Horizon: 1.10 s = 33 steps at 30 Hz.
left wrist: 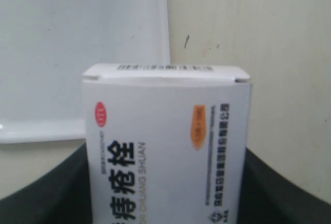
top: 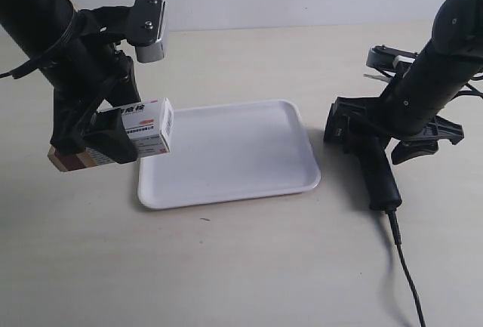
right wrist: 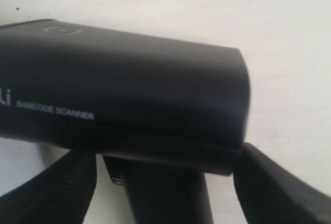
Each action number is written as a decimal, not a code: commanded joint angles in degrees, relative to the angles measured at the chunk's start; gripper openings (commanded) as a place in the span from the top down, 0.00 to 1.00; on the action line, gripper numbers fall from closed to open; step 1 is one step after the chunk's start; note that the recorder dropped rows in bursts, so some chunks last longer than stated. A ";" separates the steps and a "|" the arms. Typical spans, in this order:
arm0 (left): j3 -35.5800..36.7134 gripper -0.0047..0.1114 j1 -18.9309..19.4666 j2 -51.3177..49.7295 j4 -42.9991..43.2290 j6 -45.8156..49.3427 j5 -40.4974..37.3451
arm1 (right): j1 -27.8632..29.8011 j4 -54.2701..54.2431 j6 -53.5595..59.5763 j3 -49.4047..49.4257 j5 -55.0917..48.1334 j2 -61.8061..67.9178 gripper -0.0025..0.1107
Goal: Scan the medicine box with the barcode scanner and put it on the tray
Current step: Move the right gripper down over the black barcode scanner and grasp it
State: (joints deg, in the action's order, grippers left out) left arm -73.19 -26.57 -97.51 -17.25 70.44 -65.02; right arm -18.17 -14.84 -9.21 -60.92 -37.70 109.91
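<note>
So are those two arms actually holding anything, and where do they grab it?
Yes. The left end effector clamps the medicine box around its middle, above the table. The right end effector straddles the barcode scanner at its handle.

medicine box smooth cardboard | barcode scanner matt plastic | tray glossy plastic

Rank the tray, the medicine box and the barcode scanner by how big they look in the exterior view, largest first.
1. tray, clearly the largest.
2. barcode scanner, though the arm hides part of its head.
3. medicine box, partly covered by the gripper holding it.
The scanner and box are close, so their order is unsure.
</note>
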 commanded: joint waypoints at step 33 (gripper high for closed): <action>-0.31 0.96 -0.32 0.14 -1.85 -0.45 0.77 | -0.14 2.09 5.23 -0.19 -5.86 0.13 0.98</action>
State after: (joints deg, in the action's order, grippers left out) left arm -73.19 -26.57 -97.51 -17.93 70.44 -64.81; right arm -18.17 -14.52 -4.87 -60.92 -40.30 110.87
